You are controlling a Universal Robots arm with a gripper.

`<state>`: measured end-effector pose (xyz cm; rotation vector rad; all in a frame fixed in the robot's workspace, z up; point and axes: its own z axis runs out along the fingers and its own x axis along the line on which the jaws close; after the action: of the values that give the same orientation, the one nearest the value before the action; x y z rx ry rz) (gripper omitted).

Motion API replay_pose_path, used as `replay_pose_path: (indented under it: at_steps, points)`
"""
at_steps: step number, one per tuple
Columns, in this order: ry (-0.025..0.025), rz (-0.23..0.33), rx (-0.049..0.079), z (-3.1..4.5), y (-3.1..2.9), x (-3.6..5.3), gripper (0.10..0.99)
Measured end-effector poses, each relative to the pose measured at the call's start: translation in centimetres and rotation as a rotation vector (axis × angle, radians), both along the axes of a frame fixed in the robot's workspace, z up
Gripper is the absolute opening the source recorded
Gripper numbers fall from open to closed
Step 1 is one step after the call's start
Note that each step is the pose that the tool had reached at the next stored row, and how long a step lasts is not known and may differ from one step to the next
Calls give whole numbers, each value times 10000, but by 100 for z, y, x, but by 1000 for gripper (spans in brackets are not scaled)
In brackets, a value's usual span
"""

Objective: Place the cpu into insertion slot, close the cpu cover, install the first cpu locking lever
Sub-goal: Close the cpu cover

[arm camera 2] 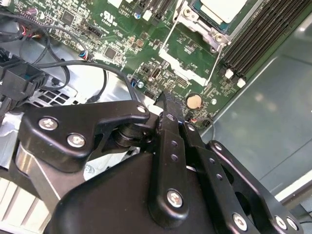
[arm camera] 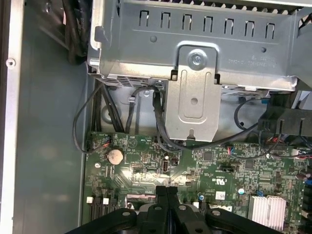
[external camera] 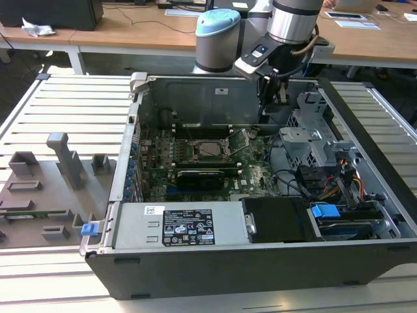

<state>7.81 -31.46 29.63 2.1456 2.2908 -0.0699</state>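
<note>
Second wrist view: closed fingers above board, coin cell near.

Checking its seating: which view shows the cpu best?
The exterior view: the whole cpu shows, though small. The second wrist view catches part of the cpu, larger, but cut by the frame edge.

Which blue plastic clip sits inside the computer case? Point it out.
The blue clip on the drive bay, at the exterior view's right. The other blue clip sits outside the case, at its corner on the exterior view's left.
</note>
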Motion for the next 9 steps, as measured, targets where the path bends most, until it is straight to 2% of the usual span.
replay_pose_path:
  at_steps: [9]
  points:
    - [0, 1, -1, -148, 0, 1, 106]
